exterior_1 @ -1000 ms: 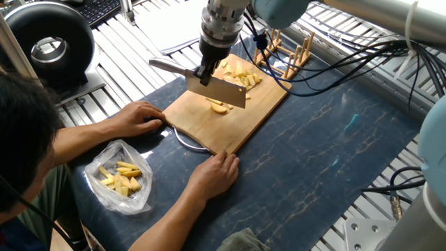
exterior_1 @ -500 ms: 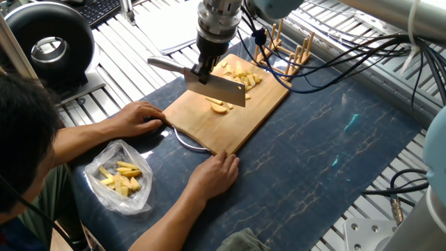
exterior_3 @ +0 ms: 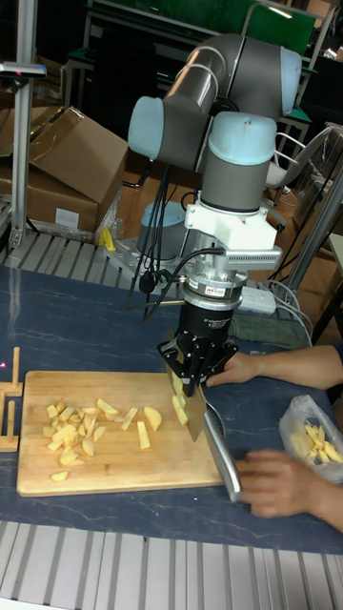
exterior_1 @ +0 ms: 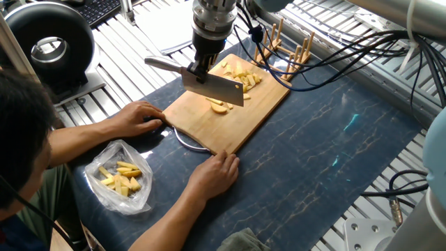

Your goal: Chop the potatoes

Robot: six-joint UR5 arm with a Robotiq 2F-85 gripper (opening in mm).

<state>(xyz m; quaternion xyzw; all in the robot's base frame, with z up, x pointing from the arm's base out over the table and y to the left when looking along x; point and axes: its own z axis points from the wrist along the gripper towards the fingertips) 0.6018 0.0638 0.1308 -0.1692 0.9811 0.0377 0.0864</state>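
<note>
Pale yellow potatoes (exterior_1: 241,74) (exterior_3: 78,425) lie heaped at the far end of the wooden cutting board (exterior_1: 245,125) (exterior_3: 114,477). A few loose pieces (exterior_1: 220,106) (exterior_3: 145,419) rest near the board's middle. My gripper (exterior_1: 200,70) (exterior_3: 196,374) is shut on a cleaver (exterior_1: 217,88) (exterior_3: 197,416). It holds the blade above the board, just over the loose pieces, with the handle (exterior_1: 163,64) (exterior_3: 225,461) sticking out toward the person.
A person's hands (exterior_1: 142,115) (exterior_1: 216,173) hold the board's near edge, close under the cleaver. A clear plastic bag of yellow pieces (exterior_1: 120,178) (exterior_3: 311,438) lies beside the person. A wooden rack (exterior_1: 290,53) stands past the board, with cables (exterior_1: 362,52) behind it.
The gripper with the cleaver has drifted slightly left and up over the board. The potato pieces and the hands have stayed put.
</note>
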